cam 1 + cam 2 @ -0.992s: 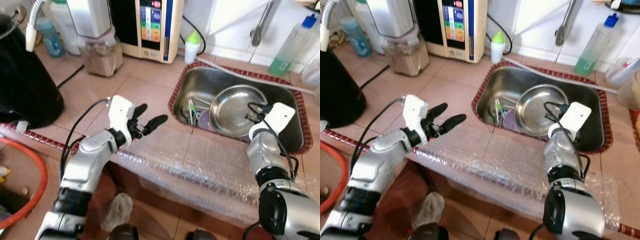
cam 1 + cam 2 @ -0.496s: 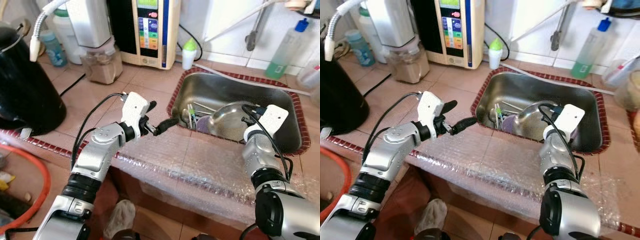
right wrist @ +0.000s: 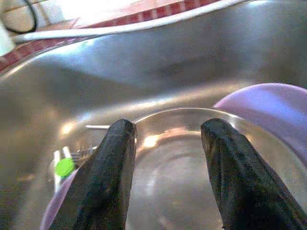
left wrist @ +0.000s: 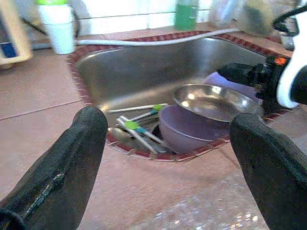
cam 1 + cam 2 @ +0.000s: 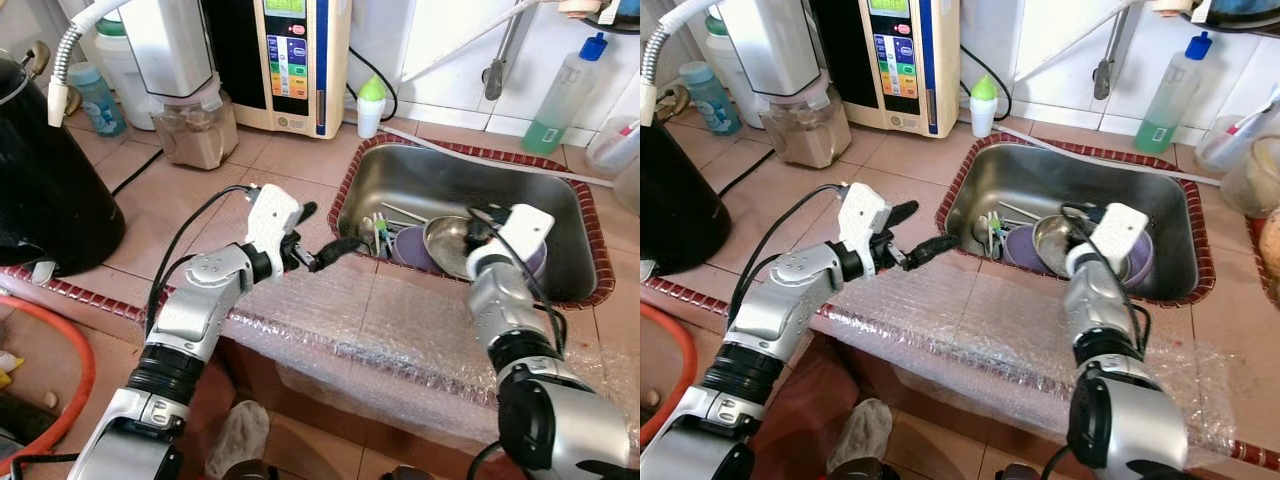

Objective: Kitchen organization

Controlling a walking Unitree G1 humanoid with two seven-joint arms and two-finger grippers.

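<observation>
The right tool (image 5: 1078, 222) is down inside the steel sink (image 5: 1025, 170), its 2 black fingers (image 3: 110, 177) spread apart over the steel bowl (image 4: 211, 101), gripping nothing that I can see; that bowl rests tilted on a purple bowl (image 4: 184, 132), with a second purple dish (image 3: 271, 112) just behind it toward the sink's right end; a few utensils with green tips (image 4: 139, 125) lie on the sink floor at the left end, beside the purple bowl.

The left tool (image 5: 322, 235) hovers over the tiled counter (image 5: 190, 190) just beside the sink's left rim, fingers parted and empty, pointing toward the dishes; a sheet of bubble wrap (image 5: 980, 320) drapes over the counter's front edge, below both arms.

Along the back edge of the counter stand a blender jar (image 5: 192, 125) with brown contents, a cream appliance with a coloured panel (image 5: 290, 60) and a small white bottle with a green cap (image 5: 370, 105); a green soap bottle with a blue cap (image 5: 565, 100) stands behind the sink's far right corner; a large black pot (image 5: 45, 180) sits at the counter's left end.
</observation>
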